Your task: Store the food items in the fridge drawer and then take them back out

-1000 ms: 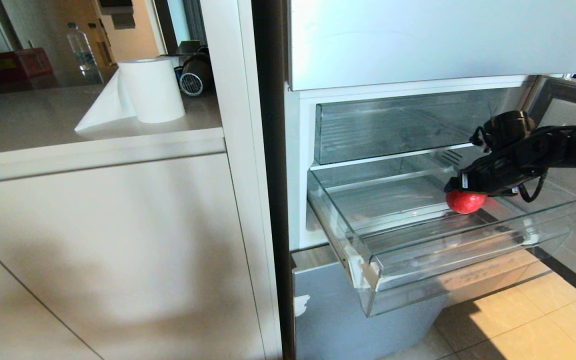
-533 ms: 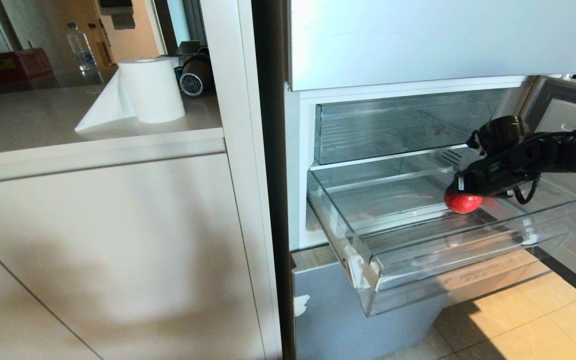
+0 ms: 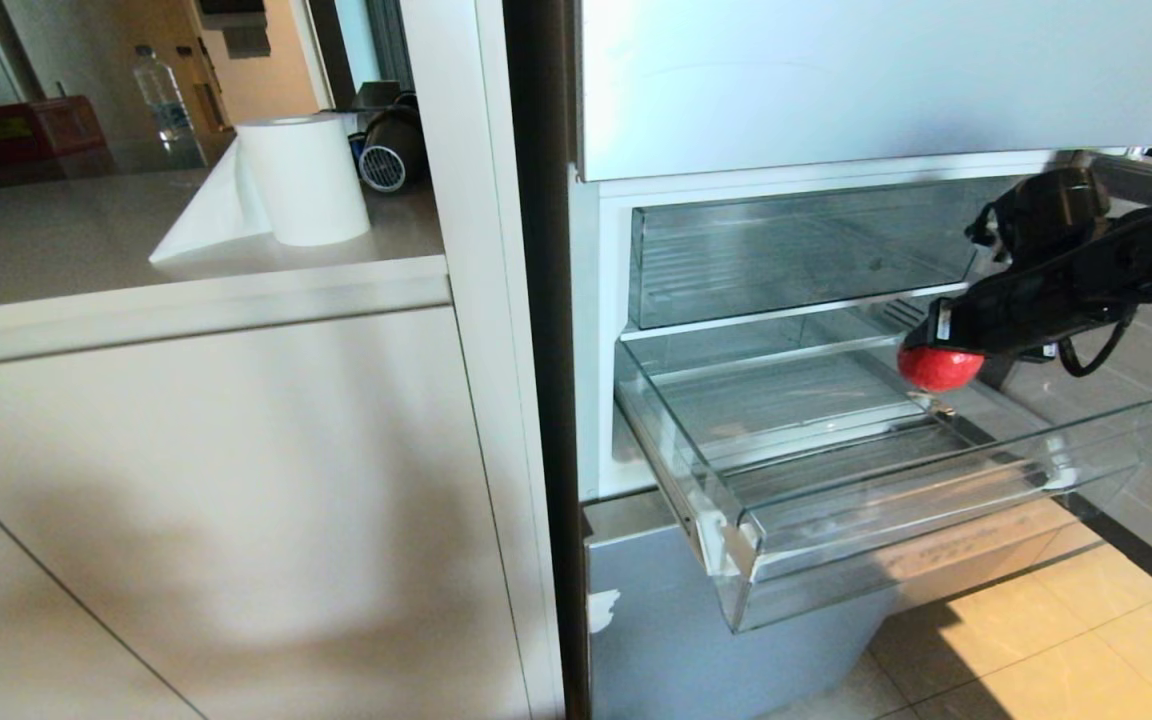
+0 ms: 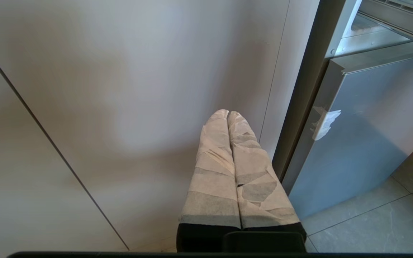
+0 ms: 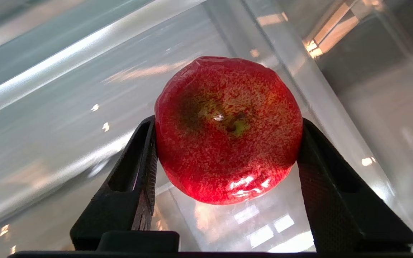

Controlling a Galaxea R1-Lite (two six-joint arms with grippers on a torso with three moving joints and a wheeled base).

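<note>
What moved: the right gripper point(image 3: 921, 355) has gone up with the red fruit point(image 3: 937, 368). A moment ago the fruit sat low on the drawer floor. Now it hangs above the floor, off the ribs.
Right gripper: clamped on the red fruit, one black finger point(image 5: 140, 172) on each side of it, pressing its round sides.
Why held this way: a round, shiny fruit can roll or slip, so I think a squeeze from both sides keeps it steady while it is lifted.
Where the fruit is: in the air over the right back part of the fridge drawer point(image 3: 946, 520), touching only the gripper.
Drawer: pulled far out of the fridge, so the arm can reach down into it from above. Nothing else lies in it.
Step, my guess: this looks like taking the fruit back out.
Left gripper point(image 4: 228, 118): pressed together with nothing in it, parked low by the white cupboard, next to the fridge.
Bench point(image 3: 86, 250): it holds a paper roll point(image 3: 301, 180), well away from the work.
Count of red fruits: one in view. A second one does not show.
Count of clear drawers: two, the open one and a shut clear bin point(image 3: 796, 250) above it.
Count of grippers: two, one busy and one resting.
</note>
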